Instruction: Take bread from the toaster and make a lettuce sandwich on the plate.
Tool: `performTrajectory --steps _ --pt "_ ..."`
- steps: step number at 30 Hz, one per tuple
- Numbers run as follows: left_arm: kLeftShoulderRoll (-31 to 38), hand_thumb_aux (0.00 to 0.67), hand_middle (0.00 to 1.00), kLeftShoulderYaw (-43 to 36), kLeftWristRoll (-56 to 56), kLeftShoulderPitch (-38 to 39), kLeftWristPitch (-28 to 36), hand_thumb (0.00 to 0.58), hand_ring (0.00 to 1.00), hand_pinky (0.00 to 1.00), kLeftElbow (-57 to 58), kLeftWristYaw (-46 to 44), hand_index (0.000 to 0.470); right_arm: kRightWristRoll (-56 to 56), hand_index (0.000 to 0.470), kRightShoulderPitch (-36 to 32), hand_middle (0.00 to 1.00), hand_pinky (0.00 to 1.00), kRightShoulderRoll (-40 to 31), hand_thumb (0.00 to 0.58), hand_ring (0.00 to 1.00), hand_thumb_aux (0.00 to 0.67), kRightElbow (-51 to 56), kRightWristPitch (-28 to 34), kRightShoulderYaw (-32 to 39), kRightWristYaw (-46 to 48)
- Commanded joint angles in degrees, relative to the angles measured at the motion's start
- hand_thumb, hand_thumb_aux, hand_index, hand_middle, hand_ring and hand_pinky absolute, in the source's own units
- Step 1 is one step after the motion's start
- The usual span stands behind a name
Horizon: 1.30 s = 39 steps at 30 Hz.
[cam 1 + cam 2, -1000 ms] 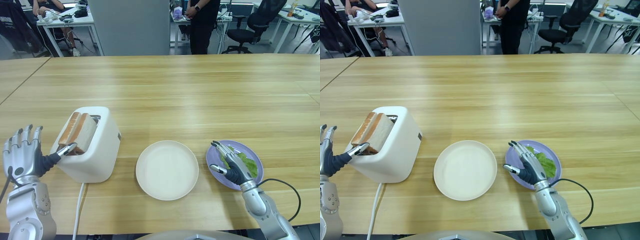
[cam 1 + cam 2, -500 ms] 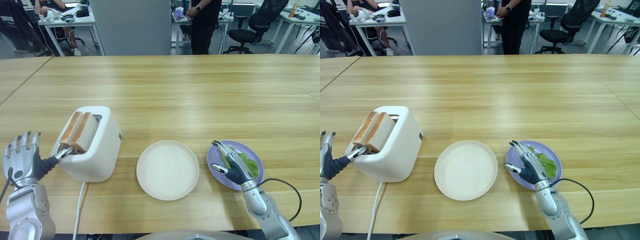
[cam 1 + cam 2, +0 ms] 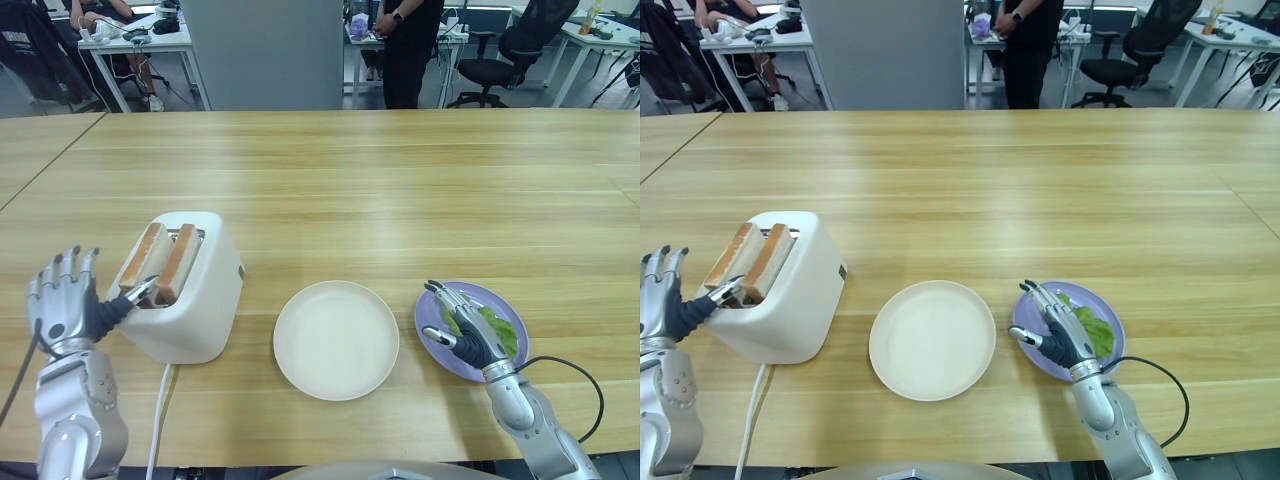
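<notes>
Bread [image 3: 160, 262] stands as two slices in the slots of the white toaster [image 3: 205, 310], on the left of the wooden table [image 3: 400, 190]. We see the left hand [image 3: 65, 300] just beside the toaster, fingers spread upward and holding nothing, one fingertip at the near end of the slices. Right of the toaster lies the white plate [image 3: 336, 340]. Further right, the right hand [image 3: 462, 325] is stretched out, grasping nothing, over lettuce [image 3: 497, 328] on a purple plate [image 3: 500, 298]. We see a white cord [image 3: 157, 420] running from the toaster's near side.
</notes>
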Motion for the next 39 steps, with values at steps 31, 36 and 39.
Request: performTrajectory --steps 31,36,39 --pt "-2.62 0.670 1.00 -7.46 3.69 -2.74 4.54 0.580 1.00 1.00 -2.29 0.94 0.460 2.09 0.000 0.94 0.00 0.00 0.76 0.000 0.00 0.000 0.33 0.35 -1.16 0.90" --pt "-2.16 0.670 1.00 -4.85 3.76 -6.17 5.60 0.580 1.00 1.00 -5.03 3.07 0.460 2.04 0.000 0.68 0.00 0.00 0.90 0.000 0.00 0.000 0.65 0.56 -1.14 0.90" --pt "-1.78 0.670 1.00 -2.53 4.33 -10.70 6.59 0.580 1.00 1.00 -7.91 5.26 0.460 1.88 0.000 0.48 0.00 0.00 1.13 0.000 0.00 0.000 0.87 0.70 -0.95 0.88"
